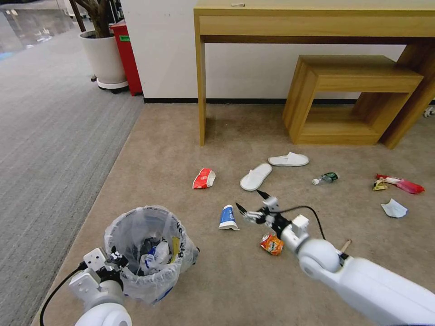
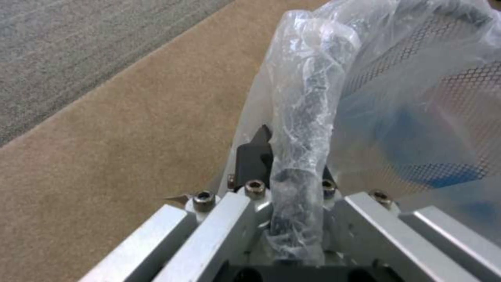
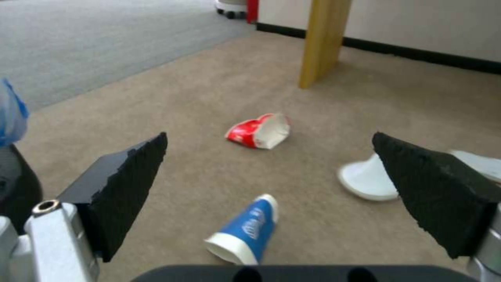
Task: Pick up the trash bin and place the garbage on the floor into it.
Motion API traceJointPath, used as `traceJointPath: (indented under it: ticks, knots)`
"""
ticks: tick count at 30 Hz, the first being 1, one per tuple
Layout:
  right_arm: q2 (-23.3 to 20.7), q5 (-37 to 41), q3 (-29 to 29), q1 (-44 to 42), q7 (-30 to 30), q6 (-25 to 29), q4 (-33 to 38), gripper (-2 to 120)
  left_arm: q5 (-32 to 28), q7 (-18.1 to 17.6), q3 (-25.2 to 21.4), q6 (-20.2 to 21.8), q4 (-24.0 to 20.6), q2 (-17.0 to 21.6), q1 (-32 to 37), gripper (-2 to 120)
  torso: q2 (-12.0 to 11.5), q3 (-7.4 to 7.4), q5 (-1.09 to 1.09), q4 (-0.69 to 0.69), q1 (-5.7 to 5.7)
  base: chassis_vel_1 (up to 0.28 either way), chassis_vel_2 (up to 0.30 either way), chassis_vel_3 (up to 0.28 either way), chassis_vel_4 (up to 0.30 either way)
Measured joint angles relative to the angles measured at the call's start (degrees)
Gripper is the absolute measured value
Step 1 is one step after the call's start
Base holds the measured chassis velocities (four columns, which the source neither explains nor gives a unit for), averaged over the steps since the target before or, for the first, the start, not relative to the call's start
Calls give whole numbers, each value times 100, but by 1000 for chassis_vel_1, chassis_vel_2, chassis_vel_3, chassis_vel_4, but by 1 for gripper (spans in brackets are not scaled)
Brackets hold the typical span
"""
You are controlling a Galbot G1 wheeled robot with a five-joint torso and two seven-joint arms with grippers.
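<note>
The trash bin (image 1: 149,253), black with a clear bag over its rim, hangs at the lower left with litter inside. My left gripper (image 1: 115,261) is shut on the bin's bagged rim (image 2: 303,156). My right gripper (image 1: 251,201) is open, hovering just right of a blue-white crushed cup (image 1: 228,217) on the beige floor (image 1: 181,149). In the right wrist view the blue cup (image 3: 242,231) lies between the spread fingers (image 3: 125,184), with a red-white cup (image 3: 259,131) farther off. An orange snack bag (image 1: 272,243) lies under the right wrist.
Two white slippers (image 1: 256,176) (image 1: 288,159), a small bottle (image 1: 325,178), red and yellow wrappers (image 1: 398,183), white paper (image 1: 393,208) and a wooden stick (image 1: 345,245) lie scattered. A wooden desk leg (image 1: 201,90) and low shelf (image 1: 353,99) stand behind. Grey carpet (image 1: 50,136) lies left.
</note>
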Motion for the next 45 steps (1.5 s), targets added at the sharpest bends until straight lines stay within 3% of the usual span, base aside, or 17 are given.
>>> traceJointPath:
  ticks: [9, 12, 21, 28, 36, 45]
  knots:
    - [-381, -263, 970, -855, -70, 51, 50, 100, 10, 18, 48, -10, 32, 95, -3, 1, 0, 0, 0, 1, 0, 0, 0, 0, 0]
    - [-602, -392, 1539, -1475, -170, 76, 114, 100, 3, 29, 77, -26, 89, 156, -40, 1, 0, 0, -1, 0, 0, 0, 0, 0, 0]
    - [-778, -623, 2193, -2503, -322, 201, 87, 100, -7, 40, 147, -43, 151, 197, -84, 1, 0, 0, -1, -1, 0, 0, 0, 0, 0]
    - [-477, -683, 2007, -2494, -348, 224, -383, 100, 18, 46, 202, -60, 165, 173, -73, 1, 0, 1, -1, 0, 0, 0, 0, 0, 0]
    - [165, -510, 1574, -2099, -194, 171, -1089, 100, 2, 52, 118, -133, 136, 216, 18, 1, 0, 1, -1, 0, 0, 0, 0, 0, 0]
    - [775, -293, 1555, -1929, 505, -174, -1359, 100, -57, 60, 49, -185, 112, 274, 57, 1, 0, 1, -2, 1, 0, 0, 0, 0, 0]
